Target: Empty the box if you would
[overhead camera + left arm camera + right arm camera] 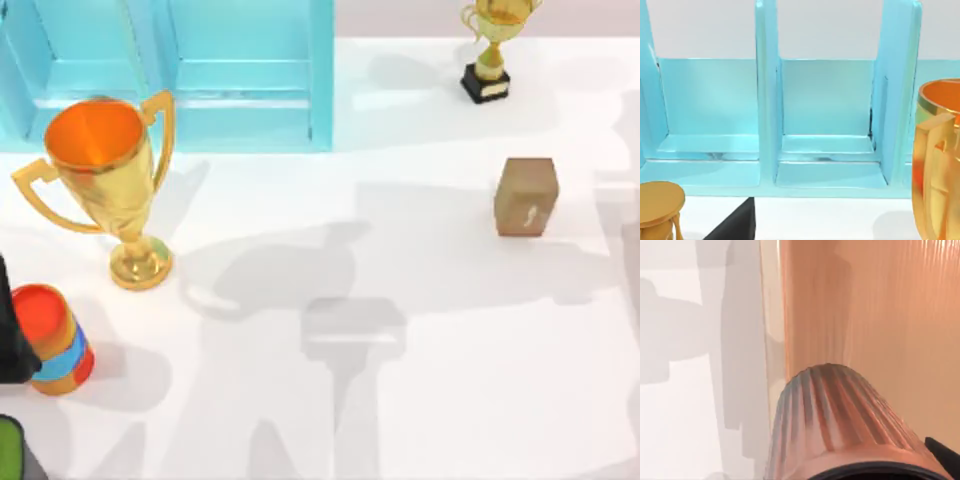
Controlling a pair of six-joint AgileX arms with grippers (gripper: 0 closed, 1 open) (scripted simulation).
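Tool state on either arm: the right gripper holds a pinkish ribbed cup, the left holds nothing.
You see the blue box with bare compartments; a large gold trophy stands on the worktop just beside it.

The big trophy is shining like polished gold metal, its bowl glowing a glossy orange inside. The turquoise box is looking like smooth moulded plastic with a soft sheen. The small brown block is appearing matt, like cardboard. The white table is looking smooth and matt.
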